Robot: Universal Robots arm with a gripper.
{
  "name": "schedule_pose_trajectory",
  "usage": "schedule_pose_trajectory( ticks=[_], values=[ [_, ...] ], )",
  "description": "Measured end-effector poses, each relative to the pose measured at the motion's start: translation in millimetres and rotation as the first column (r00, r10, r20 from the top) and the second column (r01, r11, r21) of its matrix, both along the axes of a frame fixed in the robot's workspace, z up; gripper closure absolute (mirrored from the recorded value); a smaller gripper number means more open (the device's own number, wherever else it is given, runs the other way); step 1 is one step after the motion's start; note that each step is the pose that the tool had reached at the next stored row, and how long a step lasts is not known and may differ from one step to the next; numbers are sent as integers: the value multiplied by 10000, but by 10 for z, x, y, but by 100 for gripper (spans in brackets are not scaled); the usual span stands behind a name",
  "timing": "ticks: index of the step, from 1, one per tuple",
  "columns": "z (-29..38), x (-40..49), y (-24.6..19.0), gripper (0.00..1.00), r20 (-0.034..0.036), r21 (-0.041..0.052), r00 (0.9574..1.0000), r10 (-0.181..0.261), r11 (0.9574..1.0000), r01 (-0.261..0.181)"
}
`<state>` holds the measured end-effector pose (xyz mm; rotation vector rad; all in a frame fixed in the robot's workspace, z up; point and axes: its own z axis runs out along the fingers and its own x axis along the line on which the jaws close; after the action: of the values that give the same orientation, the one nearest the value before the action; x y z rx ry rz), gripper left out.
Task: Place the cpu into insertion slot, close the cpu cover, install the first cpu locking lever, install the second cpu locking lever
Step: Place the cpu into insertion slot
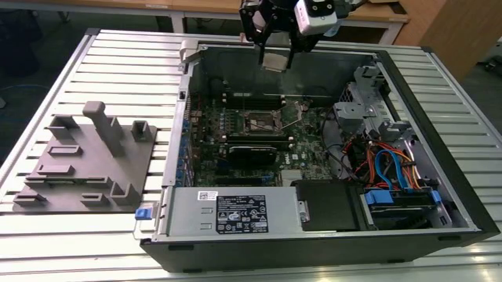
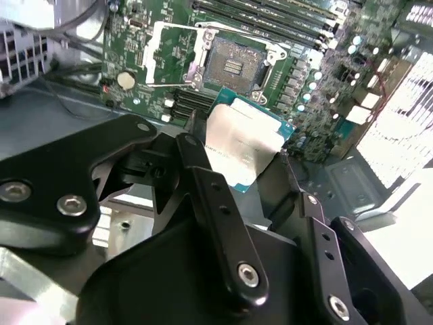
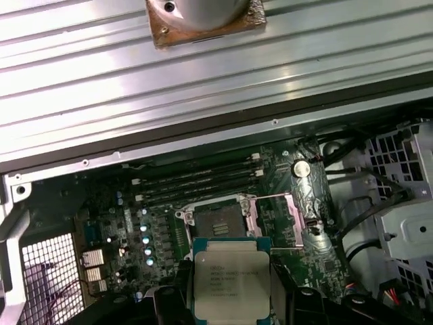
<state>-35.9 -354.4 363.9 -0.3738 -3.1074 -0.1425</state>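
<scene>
At the exterior view's left, a grey holder block [image 1: 86, 158] is set on the slatted metal surface [image 1: 117, 64]. Its pockets look made to keep small parts in place until they are needed. Next to it, an open computer case [image 1: 314, 255] is laid on its side, so that the green board [image 1: 227, 150] inside can be reached from above.

On that board the insertion slot [image 1: 261, 123] is seen as a small dark square with a thin metal rim. In the first wrist view the cpu cover [image 3: 296, 220] is swung open just beside the slot, so the slot is left bare for the chip. Nothing is seated in it yet.

Above the far side of the case the gripper [image 1: 276, 57] is held high, well clear of the board. The fingers [image 2: 203, 176] are closed on the cpu [image 1: 274, 63], one on each of two opposite edges. It is likely gripped by its edges so that its underside is not touched. In both wrist views the cpu is seen hanging in the air, well apart from the slot.

At the exterior view's right, a metal cage [image 1: 365, 94] and coloured wires [image 1: 392, 167] are tucked away from the slot.
</scene>
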Motion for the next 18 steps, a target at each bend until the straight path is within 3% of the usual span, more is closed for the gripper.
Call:
schedule_pose_trajectory(
  ticks=[4, 11, 14, 18],
  values=[
    [-3, 0, 0, 46, -1, -2, 9973, -732, 9973, 732],
    [-7, 0, 0, 46, 0, -1, 9872, -1597, 9872, 1597],
    [-8, 0, 0, 46, 0, -1, 9820, -1888, 9820, 1888],
    [-11, 0, 0, 46, 0, 0, 9719, -2354, 9719, 2354]
  ],
)
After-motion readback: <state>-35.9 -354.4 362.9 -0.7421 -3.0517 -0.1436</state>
